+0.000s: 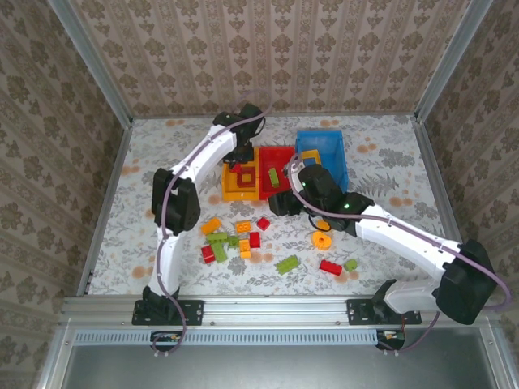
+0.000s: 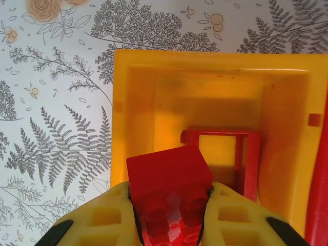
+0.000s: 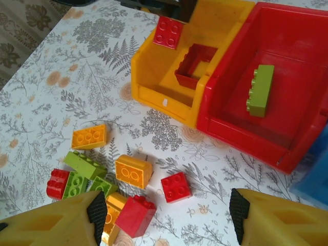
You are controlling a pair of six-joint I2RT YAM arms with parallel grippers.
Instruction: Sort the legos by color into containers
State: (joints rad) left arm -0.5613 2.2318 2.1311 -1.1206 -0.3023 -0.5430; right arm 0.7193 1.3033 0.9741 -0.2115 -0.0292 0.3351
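The left gripper [image 2: 169, 205] is gripping a red brick [image 2: 166, 169] and is holding it just above the yellow bin [image 2: 120, 128]. A red square frame [image 2: 220, 136] is lying inside this bin. The right gripper [image 3: 168, 215] is hanging open over the desk [image 3: 51, 77], near the yellow bin, above loose legos [image 3: 133, 171]. The red bin [image 3: 241, 128], touching the yellow bin, is carrying a green brick [image 3: 260, 89].

Left arm stretched far forward, elbow raised. Left gripper [image 2: 169, 207] points down, jaws clamped on a red brick [image 2: 169, 171]. Right arm reaches inward to the left. Right gripper [image 3: 166, 215] jaws stand apart.
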